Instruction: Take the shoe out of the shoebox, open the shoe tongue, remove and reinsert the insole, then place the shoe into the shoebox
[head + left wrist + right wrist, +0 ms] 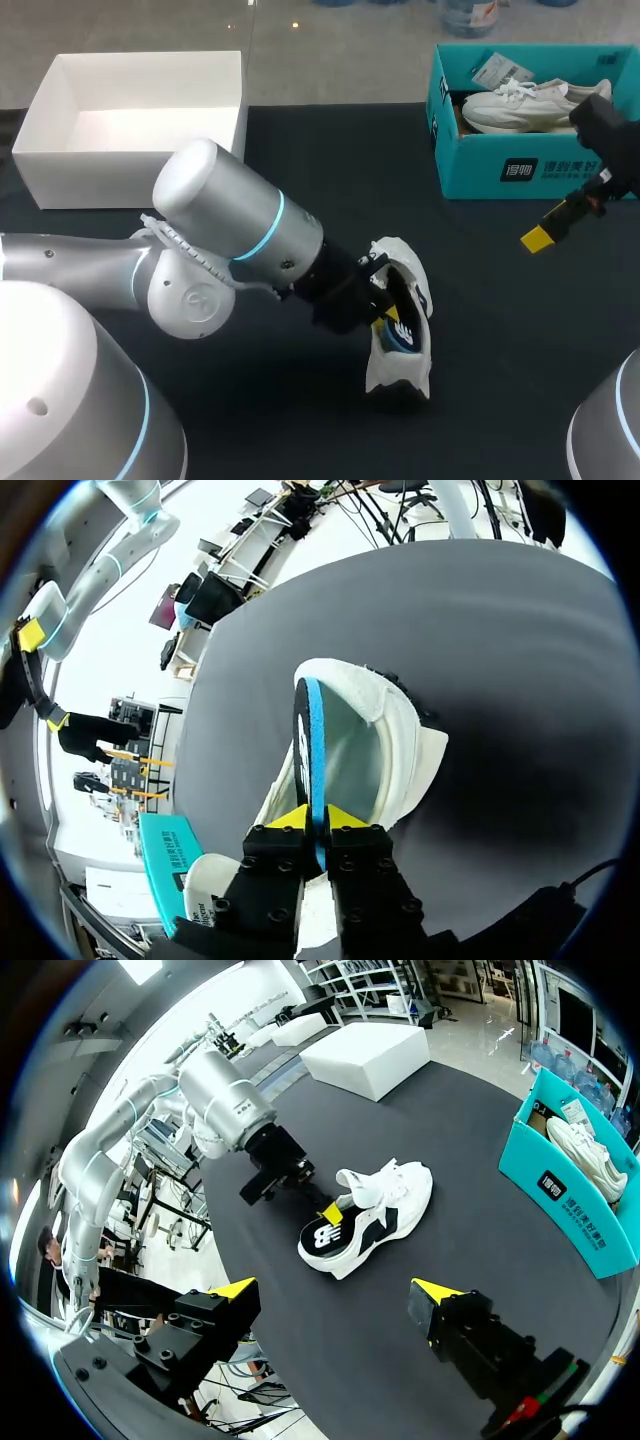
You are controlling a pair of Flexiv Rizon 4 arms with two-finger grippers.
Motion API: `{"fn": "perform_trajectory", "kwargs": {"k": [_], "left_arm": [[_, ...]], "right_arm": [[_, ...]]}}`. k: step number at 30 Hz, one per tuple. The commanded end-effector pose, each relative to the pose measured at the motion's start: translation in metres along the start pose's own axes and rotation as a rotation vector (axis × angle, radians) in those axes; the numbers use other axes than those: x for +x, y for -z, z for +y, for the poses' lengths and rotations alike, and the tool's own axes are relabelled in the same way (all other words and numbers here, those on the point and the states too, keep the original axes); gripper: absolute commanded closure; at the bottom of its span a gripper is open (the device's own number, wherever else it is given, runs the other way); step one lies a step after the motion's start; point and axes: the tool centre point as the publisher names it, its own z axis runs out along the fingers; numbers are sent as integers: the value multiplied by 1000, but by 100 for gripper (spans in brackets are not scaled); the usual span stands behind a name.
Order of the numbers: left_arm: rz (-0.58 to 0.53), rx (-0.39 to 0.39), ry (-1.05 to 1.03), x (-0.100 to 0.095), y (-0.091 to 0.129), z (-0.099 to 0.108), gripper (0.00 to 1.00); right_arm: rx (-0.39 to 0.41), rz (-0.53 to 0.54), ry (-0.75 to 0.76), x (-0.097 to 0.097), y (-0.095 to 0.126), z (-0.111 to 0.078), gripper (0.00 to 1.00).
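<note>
A white and black shoe [395, 368] lies on the dark table near its middle, opening turned toward my left arm. My left gripper [384, 318] is at that opening, shut on the edge of a black insole with a blue rim [403, 336]. In the left wrist view the thin insole [310, 730] stands on edge between the yellow tips of the gripper [318, 818], partly inside the shoe [400, 730]. The right wrist view shows the insole [322, 1240] sticking out at the heel of the shoe [385, 1205]. My right gripper [335, 1290] hangs open above the table, well apart from the shoe.
A teal shoebox [480, 165] stands at the back right with a second white shoe [520, 105] inside; my right arm's yellow fingertip [537, 238] hovers just in front of it. A white open box [130, 165] sits at the back left.
</note>
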Motion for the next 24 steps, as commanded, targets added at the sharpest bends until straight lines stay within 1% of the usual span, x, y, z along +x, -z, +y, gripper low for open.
{"fn": "perform_trajectory", "kwargs": {"k": [1, 3, 9, 10, 12, 13, 19, 24], "left_arm": [[-15, -3, 5, 5, 8, -7, 57], [-19, -1, 8, 5, 10, -9, 56], [-32, 10, 13, 4, 12, -17, 62], [-36, 14, 10, 3, 12, -19, 68], [-36, 19, 9, 3, 11, -20, 87], [-35, 24, 7, 3, 10, -21, 100], [-16, 37, -21, 2, 7, -21, 100], [6, 25, -42, 4, 3, -9, 100]], "right_arm": [[5, 1, -2, -1, -1, 2, 0], [5, 1, -2, -1, -1, 2, 0], [5, 1, -2, -1, -1, 2, 0], [5, 1, -2, -1, -1, 2, 0], [5, 1, -2, -1, -1, 2, 0], [5, 1, -2, -1, -1, 2, 0], [5, 1, -2, -1, -1, 2, 0], [5, 1, -2, -1, -1, 2, 0]]}}
